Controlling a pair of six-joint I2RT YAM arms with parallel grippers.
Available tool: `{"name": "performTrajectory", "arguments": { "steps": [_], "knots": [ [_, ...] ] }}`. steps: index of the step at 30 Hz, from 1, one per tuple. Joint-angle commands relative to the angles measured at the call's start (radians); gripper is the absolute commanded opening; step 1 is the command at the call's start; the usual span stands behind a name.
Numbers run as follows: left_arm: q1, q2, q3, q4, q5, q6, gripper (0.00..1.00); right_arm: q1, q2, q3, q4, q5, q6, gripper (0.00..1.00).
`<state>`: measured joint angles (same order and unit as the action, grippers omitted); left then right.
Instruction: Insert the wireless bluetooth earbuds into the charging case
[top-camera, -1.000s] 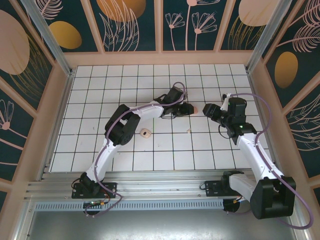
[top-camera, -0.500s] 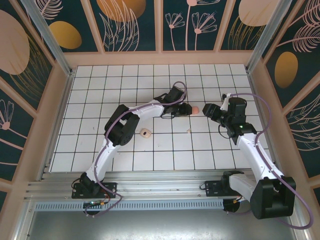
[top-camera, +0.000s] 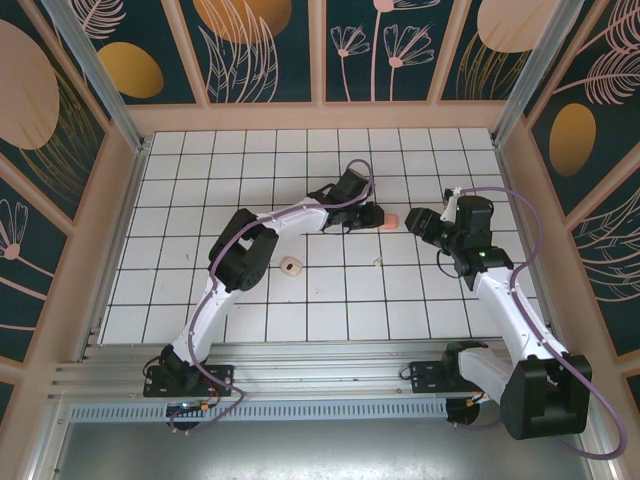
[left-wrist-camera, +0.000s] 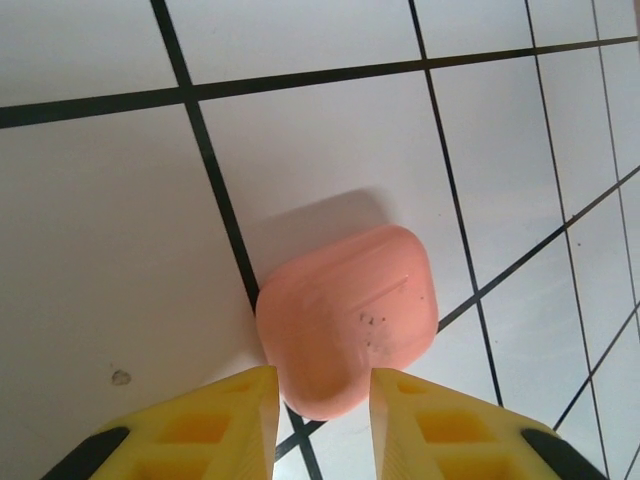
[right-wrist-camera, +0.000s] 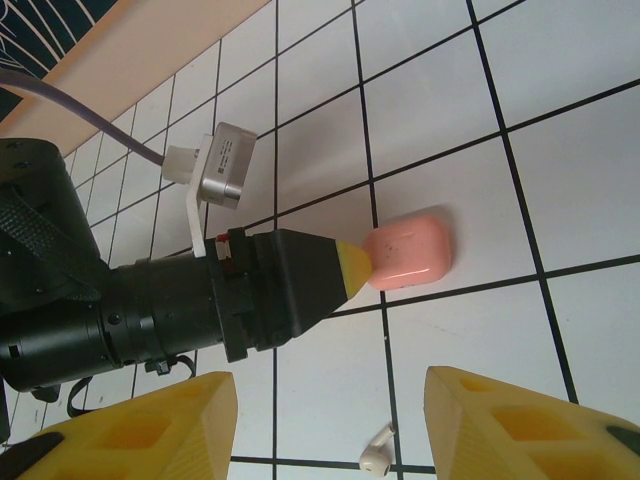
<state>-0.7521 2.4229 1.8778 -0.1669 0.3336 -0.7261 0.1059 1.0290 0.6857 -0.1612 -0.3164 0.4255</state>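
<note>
Judging the pink charging case (left-wrist-camera: 347, 318) light, rigid, slick-shelled, best pinched across its width; left fingers (left-wrist-camera: 220, 415) narrowly parted astride its near end, right fingers (right-wrist-camera: 130, 425) spread wide, empty.

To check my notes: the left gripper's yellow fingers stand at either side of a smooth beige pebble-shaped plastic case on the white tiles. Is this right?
Only the colour is wrong: the left gripper straddles a coral-pink pebble-shaped plastic case, not a beige one; the left wrist view shows it.
</note>
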Motion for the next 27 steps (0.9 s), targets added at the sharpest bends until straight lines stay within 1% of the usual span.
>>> {"name": "performTrajectory", "arguments": {
  "steps": [1, 27],
  "knots": [
    [0.002, 0.025, 0.027, 0.021, 0.025, -0.02, 0.29, -0.006, -0.021, -0.015, 0.027, -0.017, -0.001, 0.53],
    [-0.007, 0.047, 0.044, 0.082, 0.082, -0.053, 0.31, -0.007, -0.035, -0.011, 0.017, -0.015, 0.006, 0.52]
  ]
}}
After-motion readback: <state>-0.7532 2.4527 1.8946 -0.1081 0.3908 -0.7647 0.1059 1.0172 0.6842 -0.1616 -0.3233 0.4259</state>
